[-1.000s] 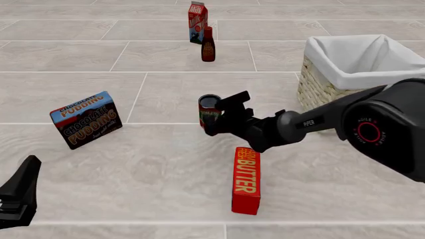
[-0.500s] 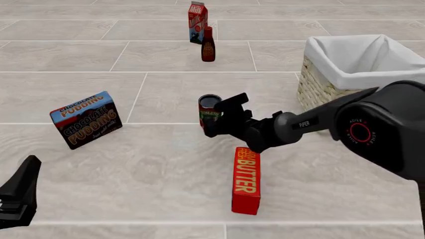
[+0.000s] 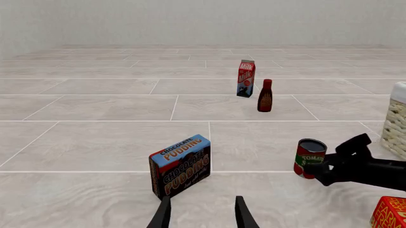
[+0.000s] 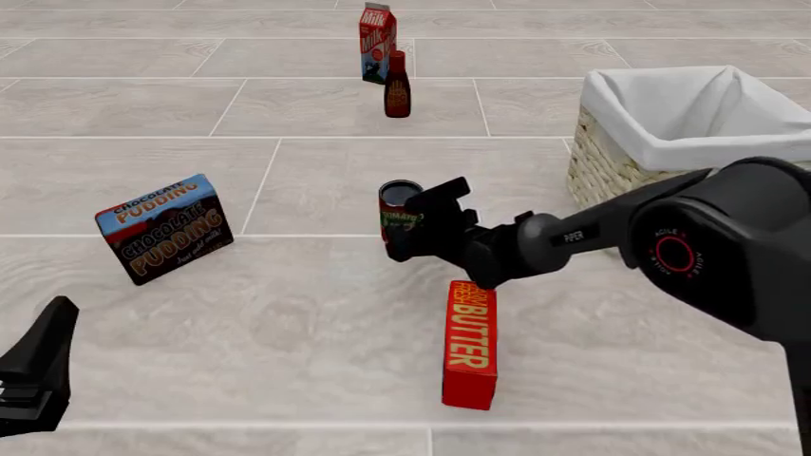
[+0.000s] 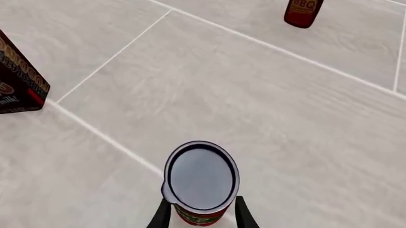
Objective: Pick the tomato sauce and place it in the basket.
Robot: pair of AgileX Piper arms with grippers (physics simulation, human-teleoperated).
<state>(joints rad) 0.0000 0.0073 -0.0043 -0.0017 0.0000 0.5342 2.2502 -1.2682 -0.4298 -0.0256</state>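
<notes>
The tomato sauce [image 4: 399, 211] is a small can with a red and green label and a dark top, standing upright on the floor near the middle. My right gripper [image 4: 419, 220] reaches it from the right, open, with one finger on each side of the tomato sauce [image 5: 201, 178]. The fingers sit close against its sides. The left wrist view shows the can [image 3: 309, 159] standing on the floor with the black right gripper [image 3: 330, 161] beside it. The basket [image 4: 609, 166], wicker with a white lining, stands at the right. My left gripper [image 4: 45, 366] rests open and holds nothing at the near left.
A red butter box [image 4: 469, 344] lies just in front of the can, under the right arm. A chocolate pudding box [image 4: 165, 228] stands to the left. A dark sauce bottle [image 4: 397, 85] and a milk carton [image 4: 376, 43] stand farther back.
The right gripper has edged a little farther forward around the can. The can itself has not moved, and the left arm is still.
</notes>
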